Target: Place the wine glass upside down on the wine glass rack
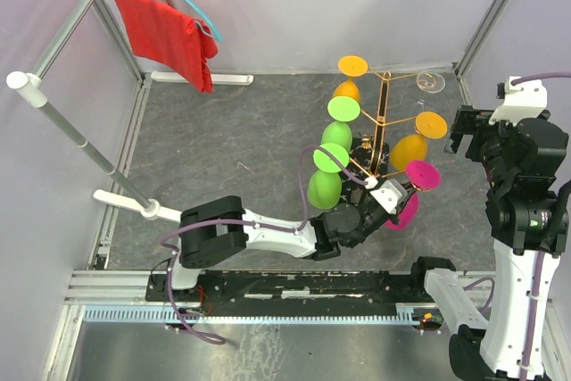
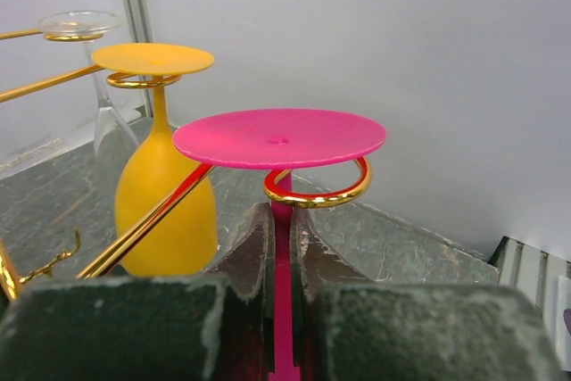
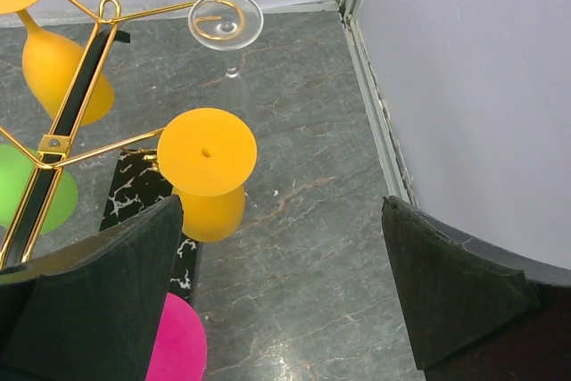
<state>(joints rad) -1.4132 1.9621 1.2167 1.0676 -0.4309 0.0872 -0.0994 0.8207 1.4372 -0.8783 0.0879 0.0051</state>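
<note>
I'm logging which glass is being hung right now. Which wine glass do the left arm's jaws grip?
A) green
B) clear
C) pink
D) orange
C: in the left wrist view the left gripper has its jaws closed on the stem of the pink wine glass, by a gold curl of the wine glass rack.

Six wine glasses are foot-up at one wine glass rack (image 1: 381, 118) near the far right corner of the bench. There are two orange glasses (image 1: 353, 66) (image 1: 431, 125), two green glasses (image 1: 343, 108) (image 1: 330, 157), one pink wine glass (image 1: 422, 174) and one clear glass (image 1: 430, 82). One red cloth (image 1: 169, 33) hangs over the far left corner. Two arms stand at the near edge, the left arm (image 1: 268, 234) and the right arm (image 1: 522, 194).
</note>
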